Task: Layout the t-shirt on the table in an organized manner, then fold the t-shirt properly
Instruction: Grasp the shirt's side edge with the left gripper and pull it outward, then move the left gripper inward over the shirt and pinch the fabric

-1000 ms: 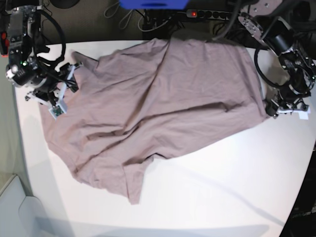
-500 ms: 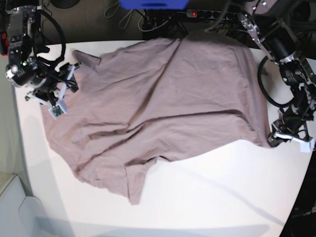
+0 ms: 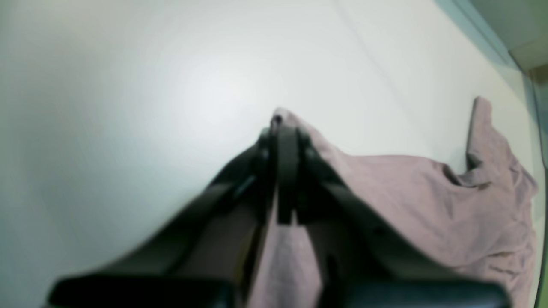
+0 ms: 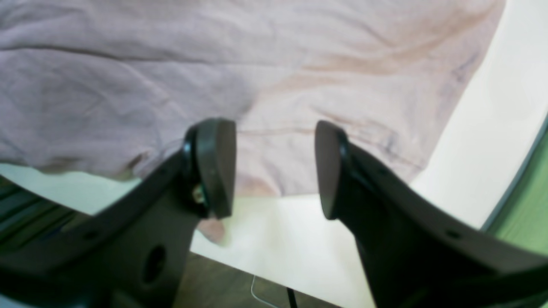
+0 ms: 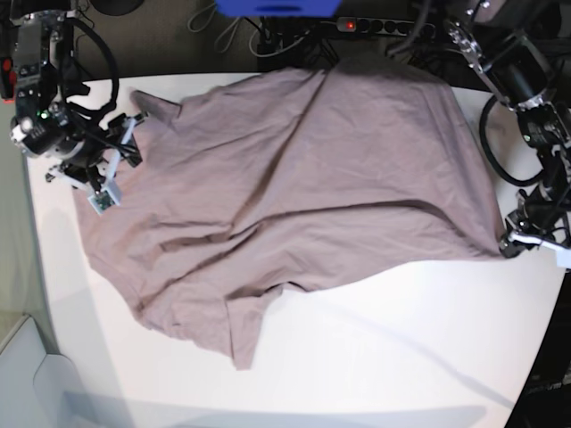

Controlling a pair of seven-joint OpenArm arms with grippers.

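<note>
At the base view's left edge, my right gripper (image 5: 114, 169) hovers with jaws parted over a corner of the t-shirt (image 5: 294, 187), which lies spread and wrinkled across the table (image 5: 401, 348); at far right, my left gripper (image 5: 510, 242) pinches the shirt's corner between near-closed fingers.

Blurred throughout in the left wrist view: the dark left gripper (image 3: 284, 171), its jaws reading as pressed together on a corner of the dusty mauve thin-fabric t-shirt (image 3: 428, 205), contact itself too soft to confirm. Cut off by the right and bottom edges there, the shirt's far folds. In the right wrist view, cloth cropped at top and left; smooth white table (image 4: 278, 239) partly hidden behind the black right gripper (image 4: 274, 167).
</note>
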